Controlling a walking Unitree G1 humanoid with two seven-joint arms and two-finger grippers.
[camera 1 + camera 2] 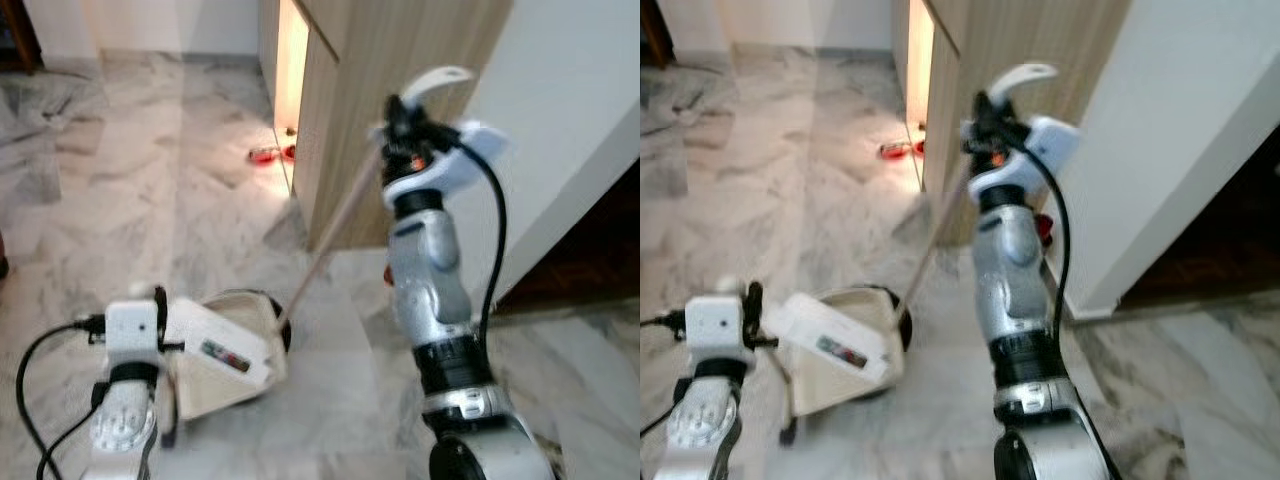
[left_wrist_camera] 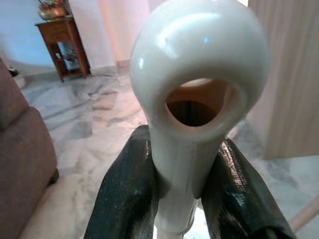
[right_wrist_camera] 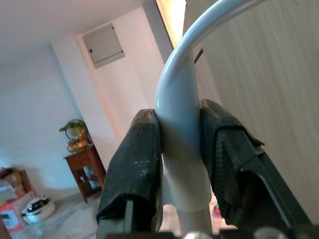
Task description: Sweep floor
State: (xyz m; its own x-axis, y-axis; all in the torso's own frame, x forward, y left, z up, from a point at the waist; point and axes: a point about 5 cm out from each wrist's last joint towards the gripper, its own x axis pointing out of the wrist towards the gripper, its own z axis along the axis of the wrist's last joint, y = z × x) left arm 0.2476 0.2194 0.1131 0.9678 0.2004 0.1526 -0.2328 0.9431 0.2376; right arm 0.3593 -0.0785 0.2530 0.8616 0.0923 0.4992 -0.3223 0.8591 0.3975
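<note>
My right gripper (image 1: pixel 404 124) is raised at chest height, shut on the top of a broom just below its white curved end (image 1: pixel 440 80); the right wrist view shows both fingers (image 3: pixel 134 159) clamped on that pale handle (image 3: pixel 180 149). The wooden broomstick (image 1: pixel 335 225) slants down to the left into a cream dustpan (image 1: pixel 225 365) standing on the marble floor. My left gripper (image 2: pixel 182 194) is low beside the dustpan, shut on its white looped handle (image 2: pixel 199 64). The broom's bristles are hidden behind the dustpan.
A wooden cabinet (image 1: pixel 400 60) and a white wall corner (image 1: pixel 560 120) stand close behind the broom. Small red objects (image 1: pixel 265 155) lie on the floor by the cabinet's lit gap. A dark doorway (image 1: pixel 600 250) is on the right. A sofa (image 2: pixel 20 164) and side table (image 2: pixel 62 35) stand further off.
</note>
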